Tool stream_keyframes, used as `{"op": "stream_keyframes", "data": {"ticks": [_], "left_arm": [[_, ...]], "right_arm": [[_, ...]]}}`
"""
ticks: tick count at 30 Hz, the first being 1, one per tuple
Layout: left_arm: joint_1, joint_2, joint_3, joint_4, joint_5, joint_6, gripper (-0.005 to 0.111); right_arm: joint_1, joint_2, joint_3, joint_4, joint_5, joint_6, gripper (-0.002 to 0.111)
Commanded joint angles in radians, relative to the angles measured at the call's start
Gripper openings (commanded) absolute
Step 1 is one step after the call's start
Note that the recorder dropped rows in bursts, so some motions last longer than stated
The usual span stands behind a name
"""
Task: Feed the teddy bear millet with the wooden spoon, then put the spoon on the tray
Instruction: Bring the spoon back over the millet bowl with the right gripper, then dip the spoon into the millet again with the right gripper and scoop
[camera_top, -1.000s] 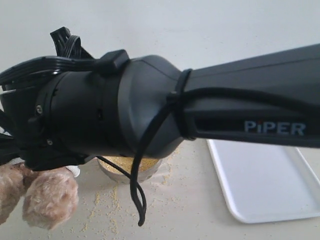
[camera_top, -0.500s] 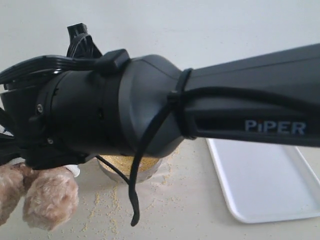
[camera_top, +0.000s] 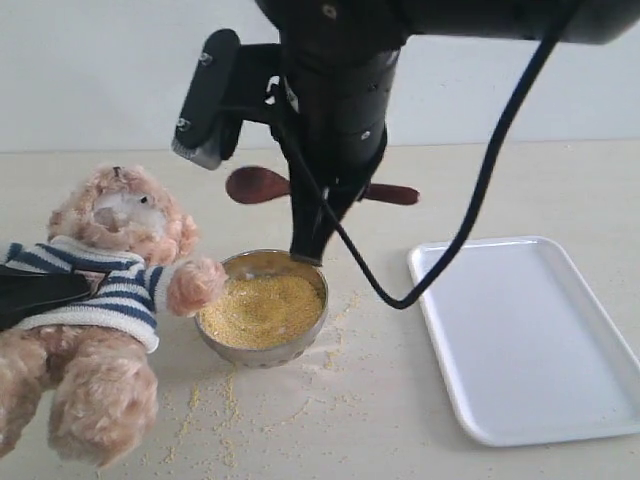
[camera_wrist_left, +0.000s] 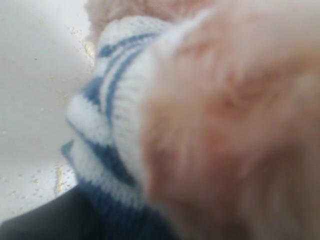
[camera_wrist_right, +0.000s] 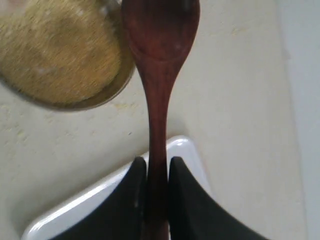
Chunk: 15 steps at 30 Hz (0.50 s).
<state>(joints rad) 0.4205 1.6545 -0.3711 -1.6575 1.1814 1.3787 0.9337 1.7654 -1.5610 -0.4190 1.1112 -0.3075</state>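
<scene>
Over the middle of the table (camera_top: 400, 420), a big black robot arm (camera_top: 335, 90) hangs down and hides the middle of the wooden spoon (camera_top: 255, 185). The right gripper (camera_wrist_right: 157, 167) has its two fingers pressed tight on the spoon's thin handle. The spoon is up in the air, lying flat, at 12 o'clock from the bowl (camera_top: 262, 355), with its round end toward 9 o'clock.

A black cable (camera_top: 480, 200) droops from the arm in a loop. It passes in front of the far left corner of the tray (camera_top: 530, 340).

The bowl is shiny and full of yellow millet (camera_top: 262, 308). The teddy bear (camera_top: 125, 225) sits at 9 o'clock from the bowl, and one fluffy paw touches the bowl's rim. The white tray lies at 3 o'clock from the bowl, a little apart from it.

A black part of the left gripper (camera_top: 45, 288) lies across the bear's striped shirt. I cannot tell if it is squeezing or loose, because the left wrist view is all blurry fur and stripes.

Loose grains (camera_top: 215, 420) are spilled on the table, mostly at 6 and 7 o'clock from the bowl. The table is pale cream, and a plain light wall (camera_top: 90, 70) stands behind it.

Count: one bear, one bowl, one spoon, one tray.
</scene>
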Motion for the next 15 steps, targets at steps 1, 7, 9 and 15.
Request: {"op": "stream_keyframes", "data": {"ticks": [1, 7, 9, 15], "left_arm": [[0.005, -0.003, -0.002, -0.059, 0.040, 0.027, 0.005], [0.005, -0.003, -0.002, -0.086, 0.040, 0.027, 0.005], [0.005, -0.003, -0.002, -0.087, 0.040, 0.027, 0.005], [0.005, -0.003, -0.008, -0.087, 0.012, -0.013, 0.005]], "right_arm": [[-0.027, 0.011, 0.003, 0.125, 0.088, -0.108, 0.000], [-0.027, 0.094, 0.003, 0.109, 0.056, -0.111, 0.000], [-0.027, 0.121, 0.003, 0.079, 0.056, -0.096, 0.000], [0.002, 0.202, 0.003, -0.084, 0.046, -0.093, 0.000]]}}
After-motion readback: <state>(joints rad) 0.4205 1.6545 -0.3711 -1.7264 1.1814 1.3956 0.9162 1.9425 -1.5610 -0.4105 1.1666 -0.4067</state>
